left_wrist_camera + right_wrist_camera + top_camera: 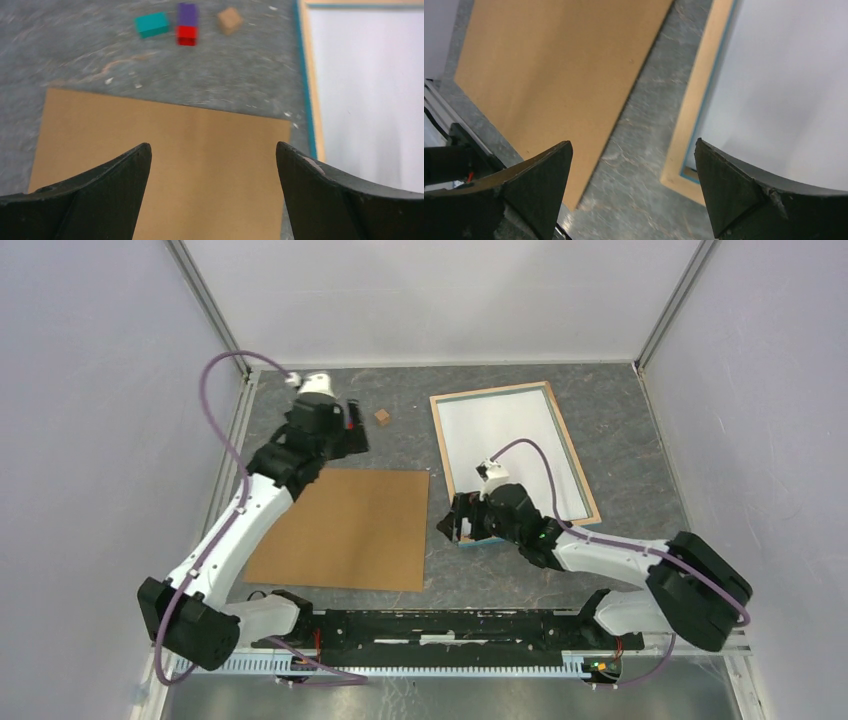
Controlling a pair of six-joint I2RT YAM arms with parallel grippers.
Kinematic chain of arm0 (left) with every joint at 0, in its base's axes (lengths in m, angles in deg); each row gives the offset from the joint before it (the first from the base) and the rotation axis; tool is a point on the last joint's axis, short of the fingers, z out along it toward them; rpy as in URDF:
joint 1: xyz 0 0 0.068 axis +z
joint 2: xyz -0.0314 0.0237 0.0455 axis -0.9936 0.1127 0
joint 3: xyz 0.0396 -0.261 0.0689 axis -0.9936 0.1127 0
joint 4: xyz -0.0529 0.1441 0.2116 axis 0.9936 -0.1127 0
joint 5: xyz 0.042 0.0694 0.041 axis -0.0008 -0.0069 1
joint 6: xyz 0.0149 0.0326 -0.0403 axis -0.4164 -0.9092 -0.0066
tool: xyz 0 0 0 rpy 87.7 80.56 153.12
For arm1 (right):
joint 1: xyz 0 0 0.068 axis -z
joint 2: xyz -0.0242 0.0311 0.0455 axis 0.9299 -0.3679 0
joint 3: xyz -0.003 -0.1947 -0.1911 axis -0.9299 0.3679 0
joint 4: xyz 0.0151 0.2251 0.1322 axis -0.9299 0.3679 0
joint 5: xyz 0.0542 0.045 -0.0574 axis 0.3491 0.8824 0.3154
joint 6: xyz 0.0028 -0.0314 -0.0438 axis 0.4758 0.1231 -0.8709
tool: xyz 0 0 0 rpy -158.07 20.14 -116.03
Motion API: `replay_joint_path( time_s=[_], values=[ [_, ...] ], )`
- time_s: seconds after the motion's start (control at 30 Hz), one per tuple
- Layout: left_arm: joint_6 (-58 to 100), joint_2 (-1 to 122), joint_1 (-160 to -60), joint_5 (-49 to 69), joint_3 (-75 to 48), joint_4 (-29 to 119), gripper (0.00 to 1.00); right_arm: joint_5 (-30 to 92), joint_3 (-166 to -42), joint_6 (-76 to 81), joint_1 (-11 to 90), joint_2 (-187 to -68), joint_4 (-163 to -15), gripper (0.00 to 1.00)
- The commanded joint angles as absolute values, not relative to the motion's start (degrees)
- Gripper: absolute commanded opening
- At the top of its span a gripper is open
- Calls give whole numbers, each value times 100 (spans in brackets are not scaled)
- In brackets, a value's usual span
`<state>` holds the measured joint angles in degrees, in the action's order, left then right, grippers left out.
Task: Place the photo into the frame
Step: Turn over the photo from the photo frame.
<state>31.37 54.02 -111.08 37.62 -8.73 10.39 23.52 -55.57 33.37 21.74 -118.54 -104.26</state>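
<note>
both hands wide open, holding nothing. left gripper hangs over the brown backing board, right gripper is by the near left corner of the frame. the photo looks to be lying in it, white side up (my guess, no print showing). the worry: a finger clips that corner, the sheet skews, and the board won't seat.
</note>
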Motion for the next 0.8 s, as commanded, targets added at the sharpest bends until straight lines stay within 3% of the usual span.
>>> replay_joint_path(
  time_s=[0.0, 0.27, 0.37, 0.53, 0.63, 0.77],
  values=[
    [3912, 5037, -9576, 3186, -659, 572, 100, 2382, -6219, 3693, 2047, -12538, -11296, 98],
    [4649, 5381, -7692, 3787, -102, 944, 100, 2088, -7226, 3495, 1943, -13794, -11373, 98],
    [4521, 5905, -7154, 3456, -30, 1430, 100, 2019, -7285, 3571, 1939, -14120, -11456, 98],
    [3913, 6432, -6563, 2770, 330, 2408, 100, 1723, -6493, 3398, 1937, -14308, -12809, 98],
    [3729, 6670, -6236, 1862, 525, 3050, 100, 1627, -6768, 3058, 1935, -14479, -12361, 98],
    [3549, 7169, -6194, 1648, 391, 3091, 100, 1685, -6851, 3161, 1938, -14609, -12281, 98]
  ],
)
